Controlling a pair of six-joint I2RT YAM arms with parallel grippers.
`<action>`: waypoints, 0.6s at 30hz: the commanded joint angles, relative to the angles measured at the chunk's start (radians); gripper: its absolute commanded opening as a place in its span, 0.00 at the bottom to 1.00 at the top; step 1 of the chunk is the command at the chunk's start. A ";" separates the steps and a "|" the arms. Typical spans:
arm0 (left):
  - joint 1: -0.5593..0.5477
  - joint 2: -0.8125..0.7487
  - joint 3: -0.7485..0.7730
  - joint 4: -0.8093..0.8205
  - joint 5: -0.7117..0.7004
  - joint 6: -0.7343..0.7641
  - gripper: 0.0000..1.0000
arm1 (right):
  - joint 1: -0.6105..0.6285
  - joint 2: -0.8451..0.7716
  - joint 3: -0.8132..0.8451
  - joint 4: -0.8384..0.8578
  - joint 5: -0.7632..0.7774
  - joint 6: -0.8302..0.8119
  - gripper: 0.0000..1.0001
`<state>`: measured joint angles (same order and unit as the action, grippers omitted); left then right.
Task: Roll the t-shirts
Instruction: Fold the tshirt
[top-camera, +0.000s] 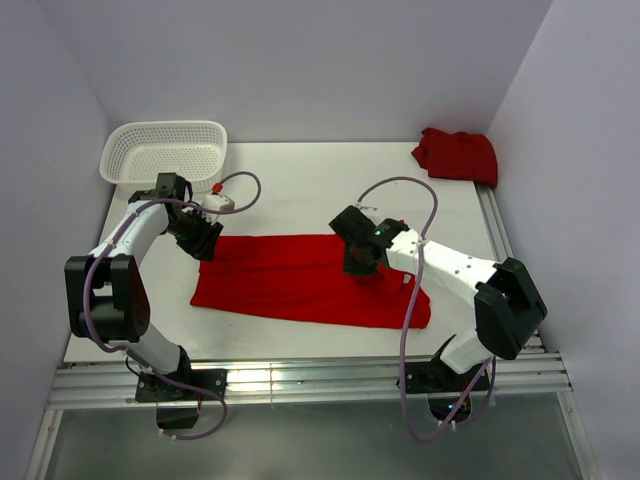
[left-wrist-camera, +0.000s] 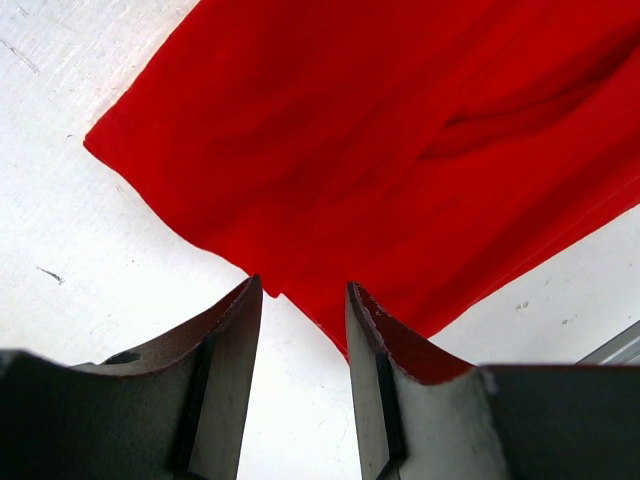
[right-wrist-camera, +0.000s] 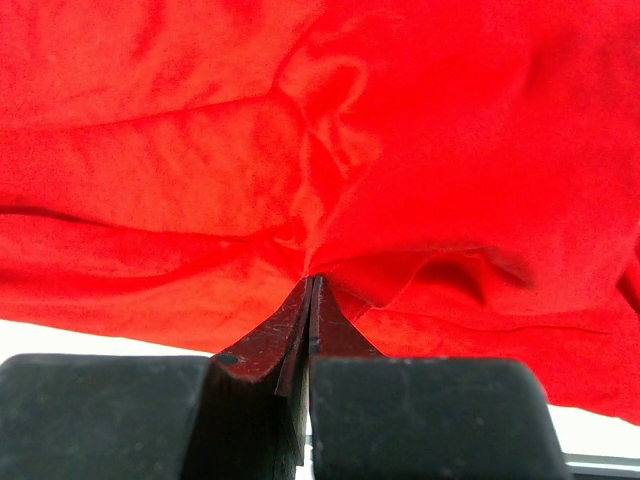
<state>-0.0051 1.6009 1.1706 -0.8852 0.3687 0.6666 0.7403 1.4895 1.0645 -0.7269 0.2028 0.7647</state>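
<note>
One red t-shirt (top-camera: 290, 285) lies on the white table as a long flat band running left to right. My left gripper (top-camera: 207, 247) hovers at its far left corner, open. In the left wrist view the t-shirt (left-wrist-camera: 380, 150) has its edge passing just ahead of the left gripper (left-wrist-camera: 302, 292), with bare table between the fingers. My right gripper (top-camera: 358, 265) is on the band's right half. In the right wrist view the right gripper (right-wrist-camera: 312, 280) is shut, pinching a pucker of the t-shirt (right-wrist-camera: 150, 150). A second t-shirt (top-camera: 457, 155) lies crumpled at the back right.
A white mesh basket (top-camera: 165, 150) stands at the back left corner, close behind my left arm. Grey walls close in the table (top-camera: 300, 190) on three sides. A metal rail (top-camera: 300, 380) runs along the near edge.
</note>
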 joint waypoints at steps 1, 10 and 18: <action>0.002 -0.021 0.000 -0.017 0.019 0.021 0.44 | 0.031 0.038 0.055 -0.008 -0.020 -0.033 0.00; 0.002 -0.021 -0.006 -0.021 0.015 0.028 0.45 | 0.056 0.106 0.034 0.015 -0.033 -0.027 0.04; 0.002 -0.015 -0.008 -0.021 0.009 0.030 0.45 | 0.054 0.017 0.035 -0.068 0.069 0.019 0.46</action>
<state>-0.0051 1.6009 1.1652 -0.8993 0.3683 0.6704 0.7895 1.5906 1.0817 -0.7414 0.2001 0.7567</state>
